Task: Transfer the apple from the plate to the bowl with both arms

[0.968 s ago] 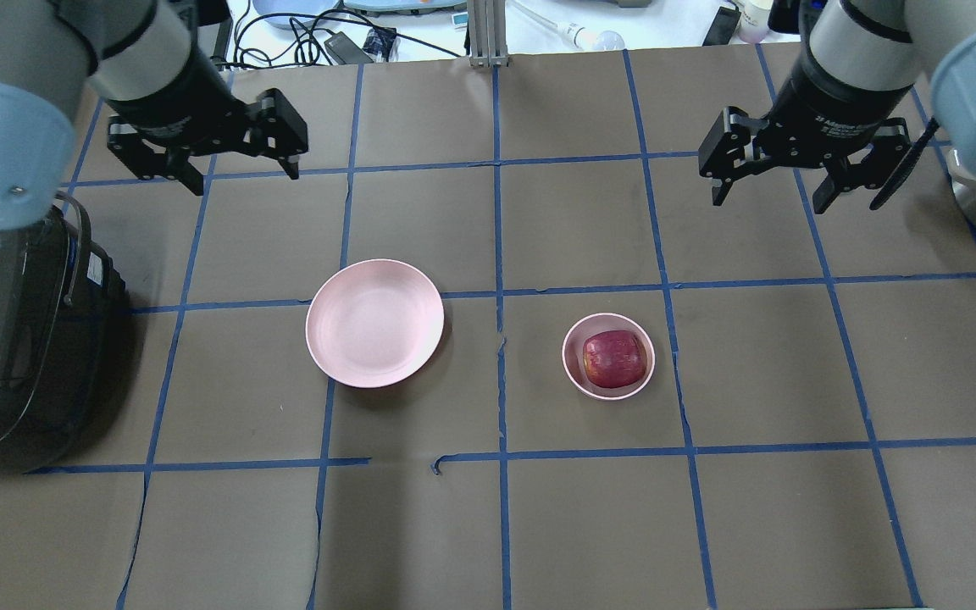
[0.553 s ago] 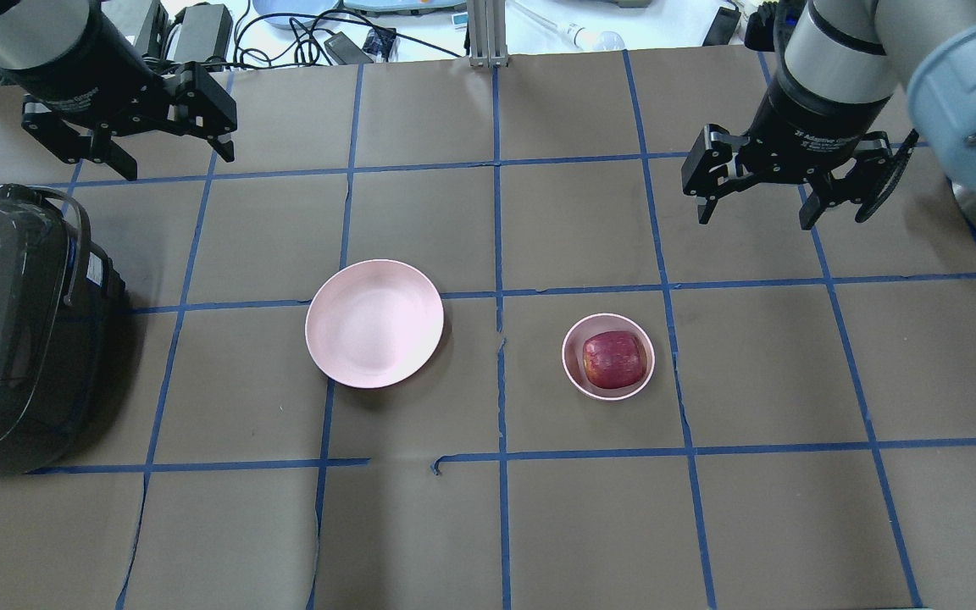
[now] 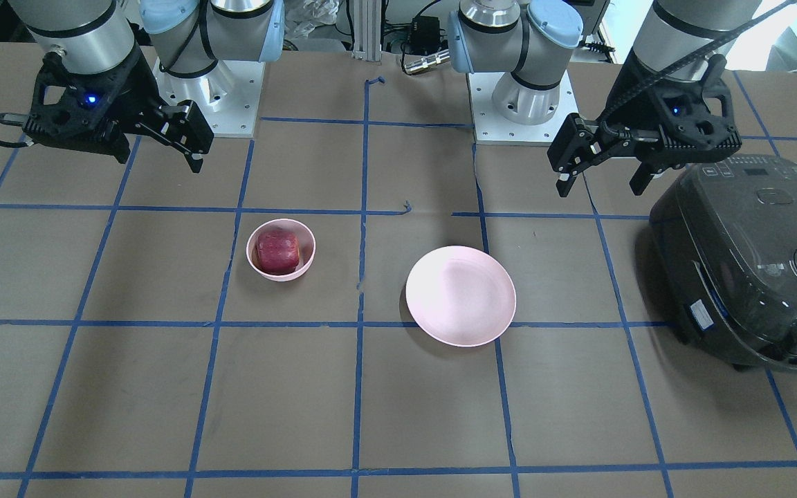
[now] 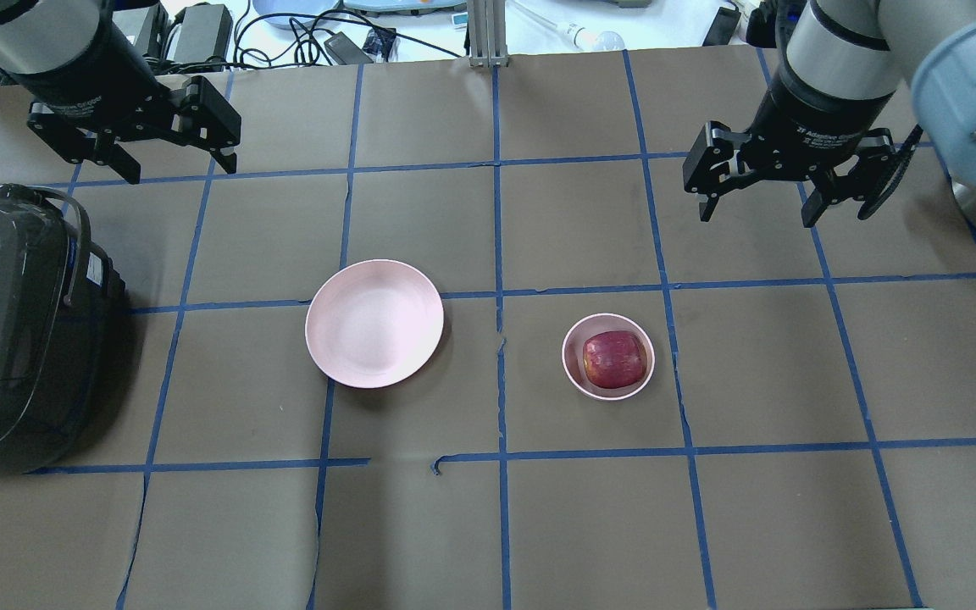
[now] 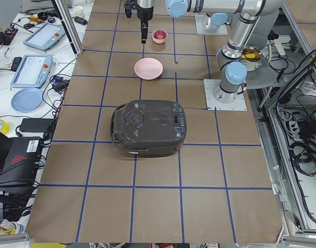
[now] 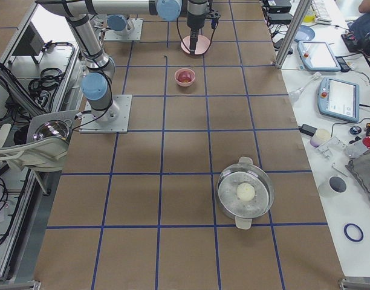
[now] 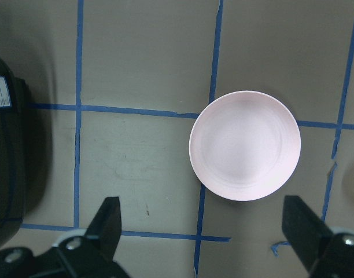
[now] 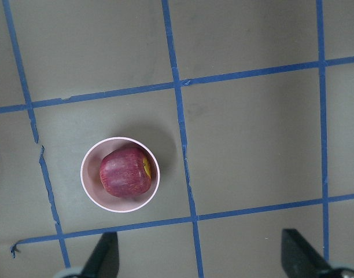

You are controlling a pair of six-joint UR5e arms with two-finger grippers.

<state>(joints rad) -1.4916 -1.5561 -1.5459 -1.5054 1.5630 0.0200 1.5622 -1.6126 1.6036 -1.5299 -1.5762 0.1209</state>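
Left pincer (image 4: 176, 165) and right pincer (image 4: 756, 213) hang wide open, empty; apple (image 4: 617, 358) lies in bowl (image 4: 565, 356), plate (image 4: 374, 324) bare: transfer apparently complete, next move merely parking.

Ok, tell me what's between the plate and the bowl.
Between plate and bowl: only bare brown paper crossed by a blue tape line, per the overhead view.
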